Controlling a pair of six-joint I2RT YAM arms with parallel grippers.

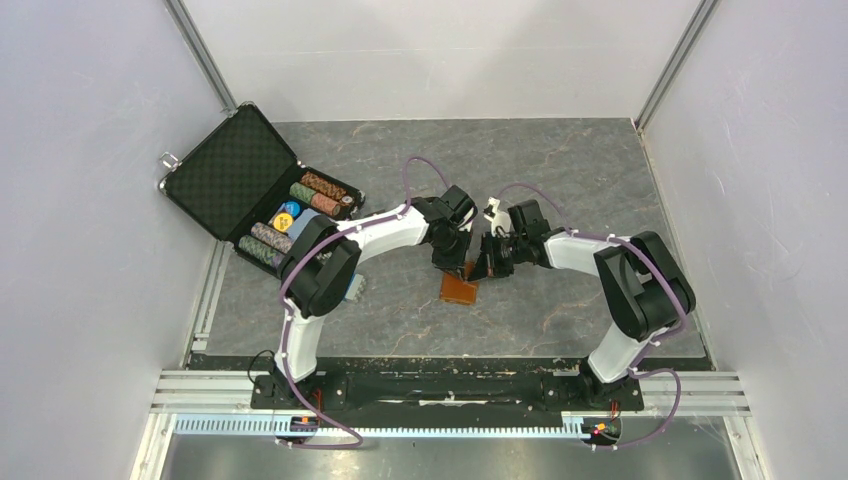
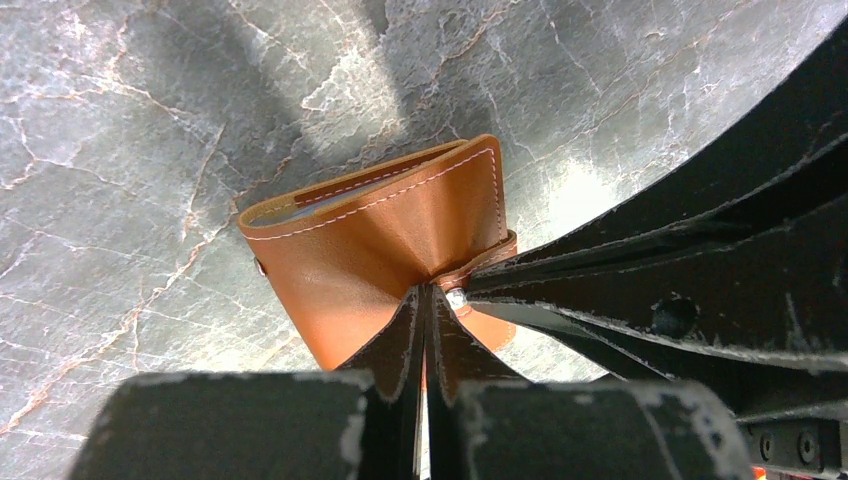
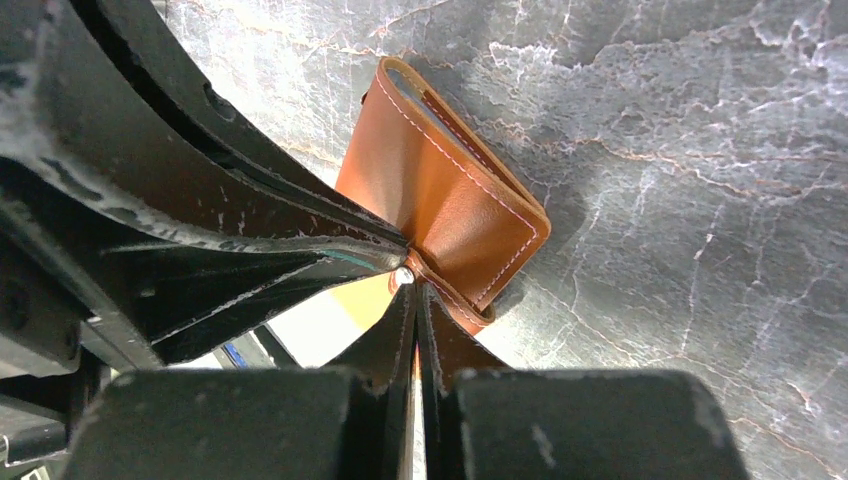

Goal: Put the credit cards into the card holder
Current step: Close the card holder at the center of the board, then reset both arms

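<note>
The card holder (image 1: 460, 289), a tan-brown leather wallet with pale stitching, lies folded on the marble table between both grippers. My left gripper (image 2: 432, 292) is shut against the snap tab of the card holder (image 2: 390, 240). Beside it is a silver snap (image 2: 456, 297). My right gripper (image 3: 412, 285) is shut on the snap tab end of the card holder (image 3: 450, 190). The two grippers meet tip to tip, left gripper (image 1: 453, 262) and right gripper (image 1: 488, 262). A pale blue lining shows in the wallet's open top. No credit cards are identifiable in any view.
An open black foam-lined briefcase (image 1: 235, 170) with rows of poker chips (image 1: 318, 192) lies at the back left. A small striped block (image 1: 353, 288) lies beside the left arm's elbow. White walls enclose the table on three sides.
</note>
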